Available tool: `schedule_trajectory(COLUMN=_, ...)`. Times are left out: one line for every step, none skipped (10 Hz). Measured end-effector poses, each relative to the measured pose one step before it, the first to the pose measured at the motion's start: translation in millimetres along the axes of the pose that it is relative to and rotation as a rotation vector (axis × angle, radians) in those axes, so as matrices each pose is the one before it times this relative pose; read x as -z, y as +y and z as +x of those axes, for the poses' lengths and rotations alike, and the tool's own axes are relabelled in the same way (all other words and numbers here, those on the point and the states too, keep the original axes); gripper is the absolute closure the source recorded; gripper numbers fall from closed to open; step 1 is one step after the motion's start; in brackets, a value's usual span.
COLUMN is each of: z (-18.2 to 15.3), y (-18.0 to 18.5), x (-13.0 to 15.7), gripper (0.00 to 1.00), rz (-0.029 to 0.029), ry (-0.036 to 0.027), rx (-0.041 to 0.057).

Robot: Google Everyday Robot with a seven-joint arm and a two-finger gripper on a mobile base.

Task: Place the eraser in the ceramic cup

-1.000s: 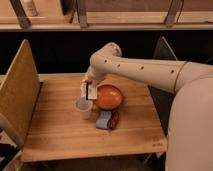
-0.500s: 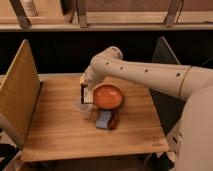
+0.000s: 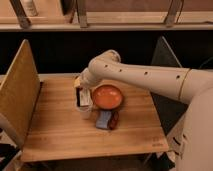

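Since the earlier frames we are seeing the gripper (image 3: 82,94) shifted to our left, away from the rim of the bowl (image 3: 106,97). It is now hanging right over the ceramic cup (image 3: 85,113). The claw is pinching the eraser (image 3: 85,98), which is standing upright with its pale face turned to us and a dark edge on its left side. The lower end of the eraser is reaching the mouth of the cup; we cannot tell if it is already inside.

To the right of the cup we are finding little free room. The bowl is sitting just beside it on the right, and the blue pad (image 3: 103,120) is lying close in front of the bowl with a small dark reddish thing (image 3: 114,120) touching its right side. The long arm (image 3: 145,80) is crossing over the right half of the table (image 3: 55,132) and is covering a part of the surface behind the bowl.

The table is made of light wooden planks with visible grain. The bowl is round, reddish-brown and smooth. The cup is plain and off-white. A perforated yellowish panel (image 3: 20,92) is standing on the left edge and a dark flat panel (image 3: 167,57) on the right.
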Motion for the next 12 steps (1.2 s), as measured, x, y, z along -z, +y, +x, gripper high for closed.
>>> schedule_trajectory(z=0.18, y=0.14, x=-0.38, gripper=1.00, rz=-0.00026, ry=0.00063, rx=0.00004)
schedule_trajectory(z=0.28, y=-0.25, x=-0.44, gripper=1.00, rz=-0.00006, ry=0.00077, rx=-0.00045)
schedule_trajectory(z=-0.15, y=-0.03, x=0.23, gripper=1.00, rz=0.00017, ry=-0.00040, rx=0.00004)
schedule_trajectory(z=0.06, y=0.16, x=-0.19, gripper=1.00, rz=0.00003, ry=0.00022, rx=0.00062)
schedule_trajectory(z=-0.11, y=0.55, x=-0.33, gripper=1.00, rz=0.00027, ry=0.00007, rx=0.00412)
schedule_trajectory(z=0.38, y=10.50, x=-4.73, gripper=1.00, rz=-0.00560, ry=0.00623, rx=0.03106)
schedule_trajectory(z=-0.37, y=13.46, x=-5.56, gripper=1.00, rz=-0.00749, ry=0.00647, rx=0.03398)
schedule_trajectory(z=-0.46, y=10.36, x=-4.56, gripper=1.00, rz=-0.00592, ry=0.00613, rx=0.02604)
schedule_trajectory(z=-2.17, y=4.97, x=-2.58, gripper=1.00, rz=-0.00106, ry=-0.00020, rx=0.01830)
schedule_trajectory(z=-5.00, y=6.76, x=-3.05, gripper=1.00, rz=-0.00350, ry=-0.00703, rx=0.02438)
schedule_trajectory(z=-7.70, y=2.49, x=-1.74, gripper=1.00, rz=-0.00132, ry=-0.01764, rx=0.01479)
schedule_trajectory(z=-10.63, y=-0.91, x=0.40, gripper=1.00, rz=-0.00172, ry=-0.02852, rx=0.00950)
